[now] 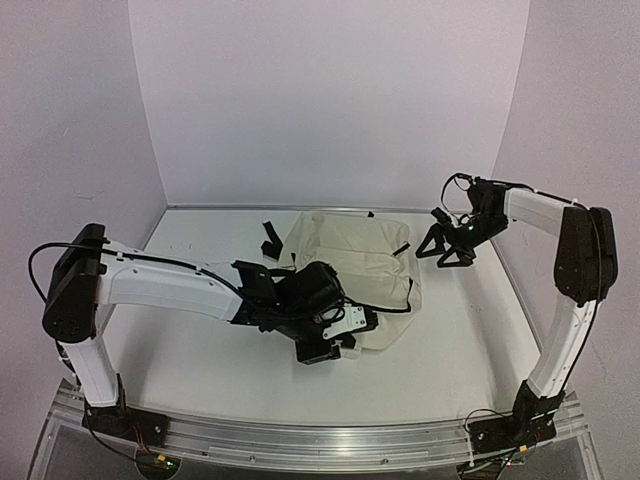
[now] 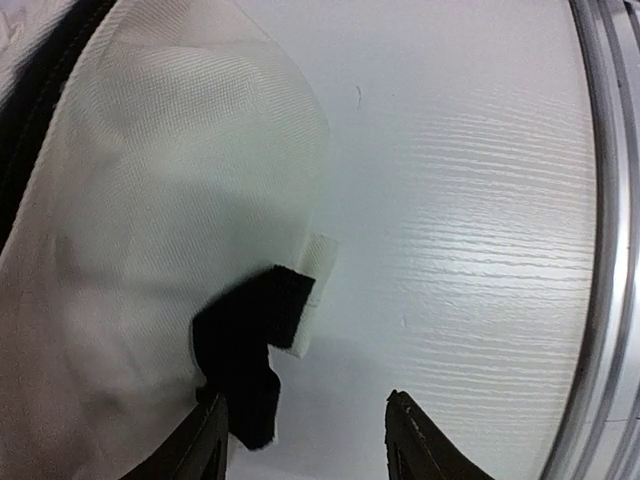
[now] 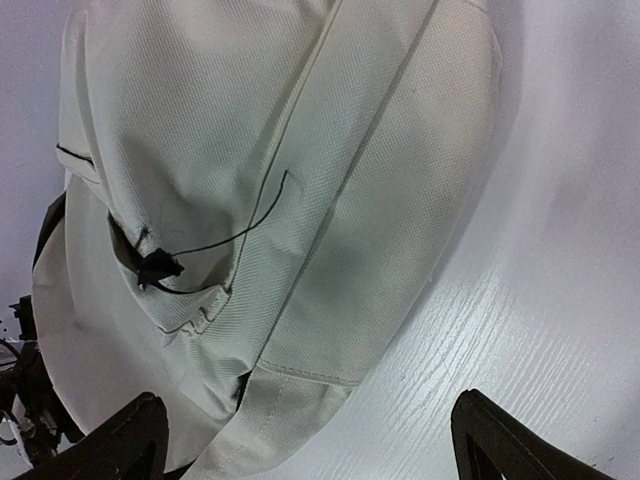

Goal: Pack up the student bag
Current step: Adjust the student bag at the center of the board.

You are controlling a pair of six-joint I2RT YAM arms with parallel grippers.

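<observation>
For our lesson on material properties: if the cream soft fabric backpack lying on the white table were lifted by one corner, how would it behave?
The cream soft fabric backpack would probably sag and fold: it lies slumped and creased. It seems light, apparently empty. Pushed, its woven cloth would likely bunch rather than slide.

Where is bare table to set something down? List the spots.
Widest: bare table between the student bag and the right arm's base. Also the near-left strip between left arm and front rail. Crowded: the bag's near edge under the left tool, and the far right corner by the right tool.
</observation>
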